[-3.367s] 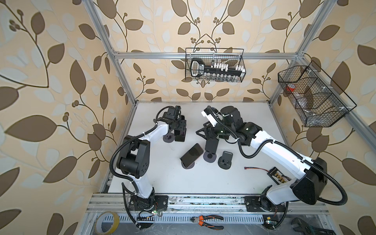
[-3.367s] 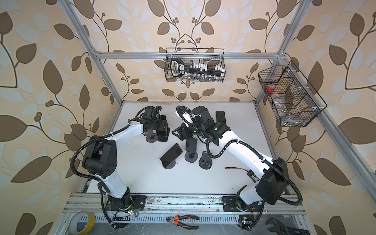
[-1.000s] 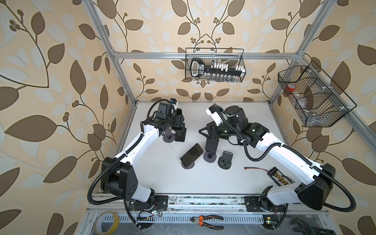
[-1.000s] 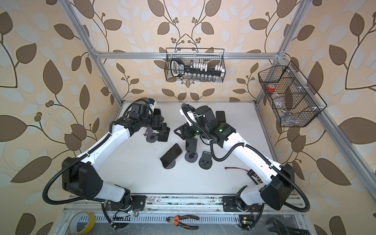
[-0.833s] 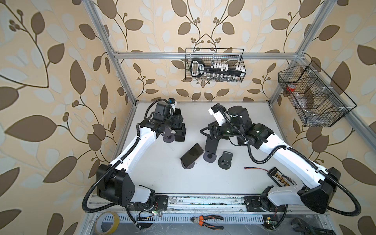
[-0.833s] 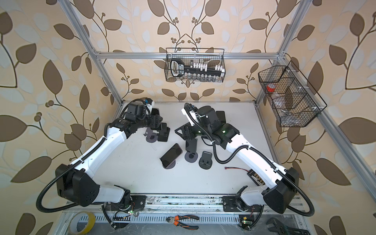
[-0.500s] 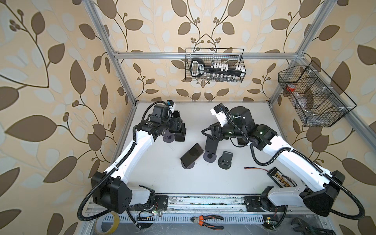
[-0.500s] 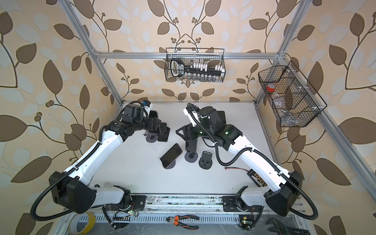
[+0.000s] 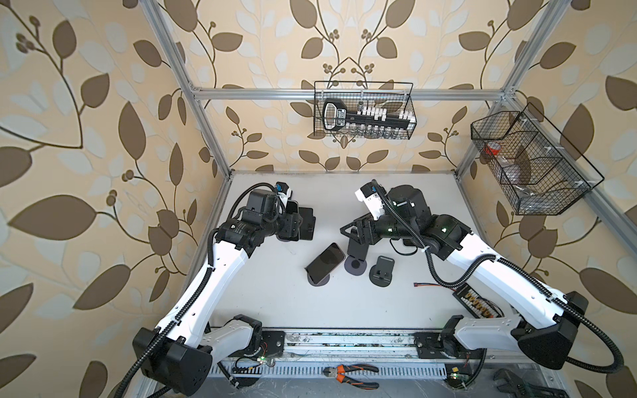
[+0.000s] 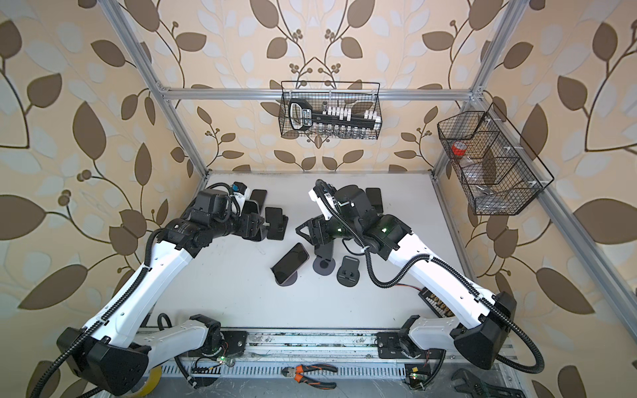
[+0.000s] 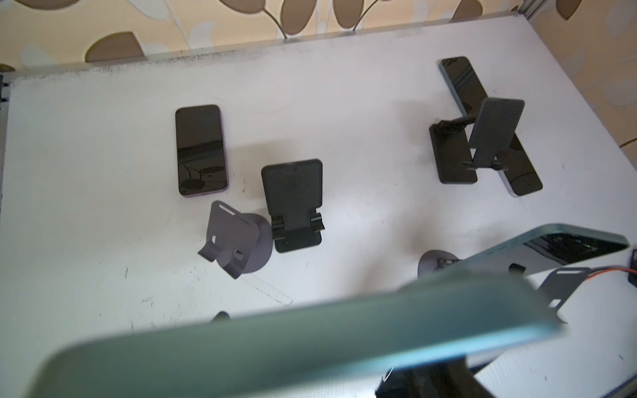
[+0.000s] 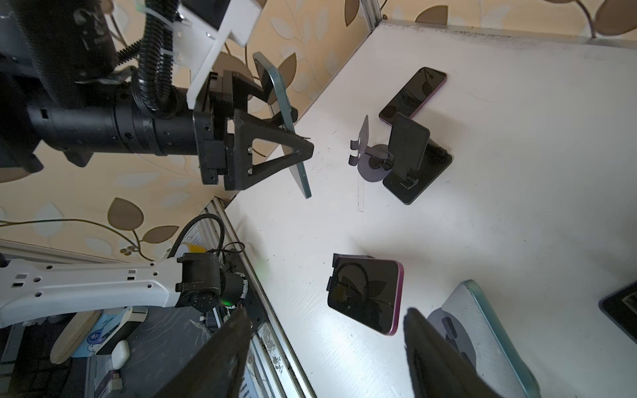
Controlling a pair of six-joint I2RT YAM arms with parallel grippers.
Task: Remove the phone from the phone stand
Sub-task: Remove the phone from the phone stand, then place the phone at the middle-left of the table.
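My left gripper (image 12: 289,134) is shut on a teal-edged phone (image 12: 281,103), holding it upright above the table's back left; the same phone fills the left wrist view as a blurred slab (image 11: 275,344). Beside it stands an empty grey round phone stand (image 11: 234,241). My right gripper (image 12: 326,311) is open with nothing between its fingers, hovering over a second teal phone (image 12: 482,337) that leans on a round stand (image 9: 356,267). A purple-edged phone (image 9: 325,262) rests on another round stand mid-table.
A purple phone (image 11: 201,150) and a teal phone (image 11: 489,124) lie flat at the back. Two black folding stands (image 11: 293,203) (image 11: 482,141) and an empty grey stand (image 9: 382,272) are nearby. A connector board with wires (image 9: 475,303) lies front right.
Both arms' elbows have swung outward and toward the front while the left gripper has risen and shifted and the right one has moved only a little. The left gripper keeps its hold on the teal phone.
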